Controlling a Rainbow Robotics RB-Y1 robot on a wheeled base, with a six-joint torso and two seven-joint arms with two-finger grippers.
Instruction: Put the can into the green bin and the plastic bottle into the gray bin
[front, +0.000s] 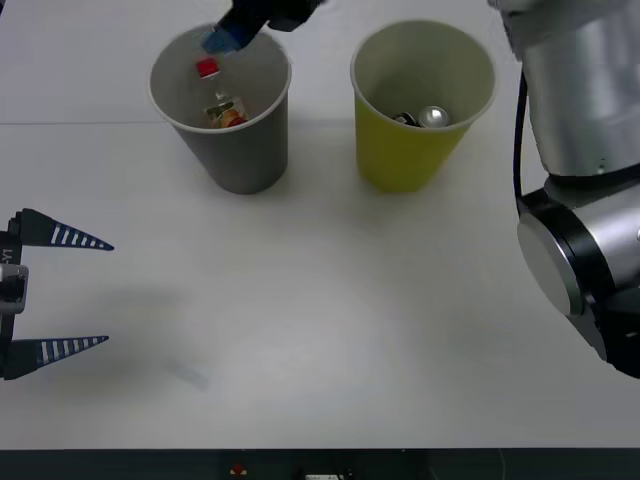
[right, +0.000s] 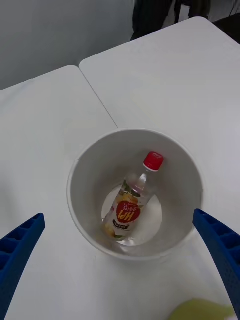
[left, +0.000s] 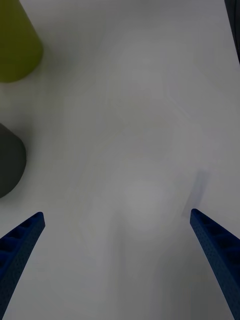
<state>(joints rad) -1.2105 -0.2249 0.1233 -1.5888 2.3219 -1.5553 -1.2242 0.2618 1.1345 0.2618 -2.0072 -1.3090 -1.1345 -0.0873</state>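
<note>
A: Item one, the right pincer (right: 120, 270): fingers spread wide, holding nothing, poised directly above the gray bin (front: 222, 172). Item two, the plastic bottle (right: 131, 200): straight below that pincer, leaning inside the bin, red cap up against the wall.

B: And the can (front: 432, 117)?

A: Item three: resting at the bottom of the green bin (front: 418, 150), off to the side of the right pincer. Both things appear placed. Item four, the left pincer (front: 58, 292): fingers apart, empty, low over the bare desk (front: 320, 330), well apart from both bins.

B: Risks?

A: Mostly on withdrawal, I judge. A spread finger sits well above the gray bin's rim; only dipping low while pulling sideways could catch it and tip the bin, spilling the bottle. The right arm also passes near the green bin, which could be knocked likewise.
</note>
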